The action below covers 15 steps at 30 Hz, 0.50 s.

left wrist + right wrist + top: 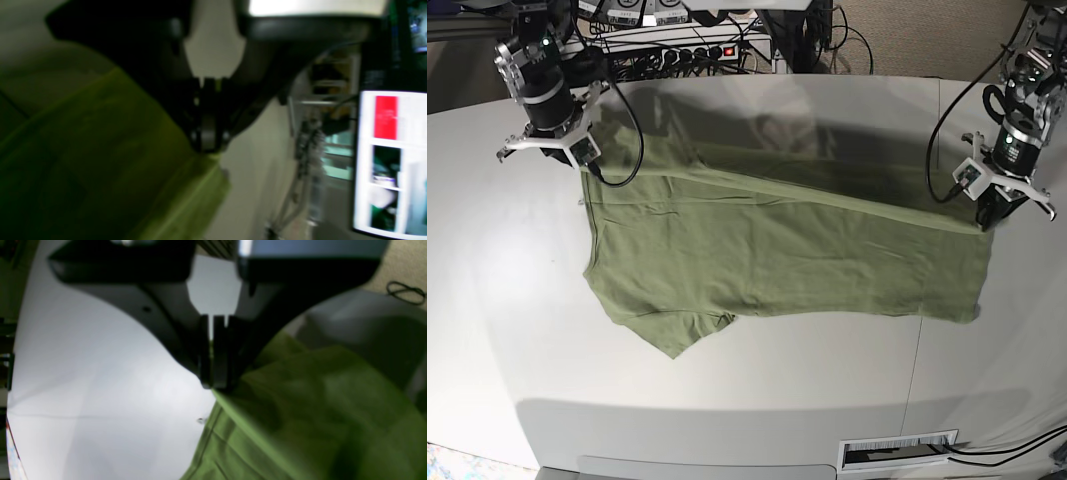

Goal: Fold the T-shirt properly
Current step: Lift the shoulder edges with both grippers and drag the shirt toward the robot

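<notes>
Left wrist view: left end effector (209, 141), jaws closed together on an edge of the olive T-shirt (100, 160); cloth hangs away to its left and below. A lit monitor (388, 160) and cabling stand well off to its right. Picture blurred.

Right wrist view: right end effector (215, 380), jaws pinched tight on a hem of the T-shirt (317, 420); fabric spreads to its right and below. Bare white bench (100, 390) to its left. A black cord loop (405, 291) lies far to the upper right.

Base view: T-shirt (777, 250) spread across the bench (507, 300), its far edge lifted between right end effector (585, 165) and left end effector (987, 218), one sleeve pointing toward the near side. A lengthwise fold appears begun: a raised band runs between the two grips. Judged early; remaining folds and squaring not yet done. Power strip and cables (687, 45) sit beyond the right end effector, off the cloth. Nothing on the bench obstructs the fold.
</notes>
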Available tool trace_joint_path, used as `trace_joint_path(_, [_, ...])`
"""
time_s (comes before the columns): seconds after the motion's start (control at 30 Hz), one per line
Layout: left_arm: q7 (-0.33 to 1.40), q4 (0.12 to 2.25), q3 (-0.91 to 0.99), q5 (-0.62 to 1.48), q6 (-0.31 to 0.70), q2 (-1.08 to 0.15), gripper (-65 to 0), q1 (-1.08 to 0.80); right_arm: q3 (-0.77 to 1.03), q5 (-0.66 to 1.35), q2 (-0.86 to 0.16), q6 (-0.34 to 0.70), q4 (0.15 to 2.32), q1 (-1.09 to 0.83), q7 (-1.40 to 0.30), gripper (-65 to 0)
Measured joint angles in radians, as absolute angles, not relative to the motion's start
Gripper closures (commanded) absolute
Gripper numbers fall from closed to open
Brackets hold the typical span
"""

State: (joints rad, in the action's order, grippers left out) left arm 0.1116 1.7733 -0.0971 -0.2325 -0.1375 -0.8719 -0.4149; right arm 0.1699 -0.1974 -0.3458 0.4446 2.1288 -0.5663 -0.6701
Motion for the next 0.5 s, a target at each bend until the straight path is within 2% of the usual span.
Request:
trace_joint_path(0.27, [0.026,1.617,-0.099,-0.151,0.049,-0.809,0.0,-0.322,0.170,-0.200,-0.320,0.443,2.124,-0.546,-0.654,0.0])
trace_joint_path(0.4, [-0.014,1.573,-0.099,-0.153,0.070,-0.809,0.0,-0.297,0.170,-0.210,-0.318,0.443,2.124,-0.546,-0.653,0.0])
trace_joint_path(0.5, [-0.018,1.572,-0.099,-0.152,0.069,-0.809,-11.5,-0.280,0.170,-0.248,-0.318,0.443,2.105,-0.543,-0.635,0.0])
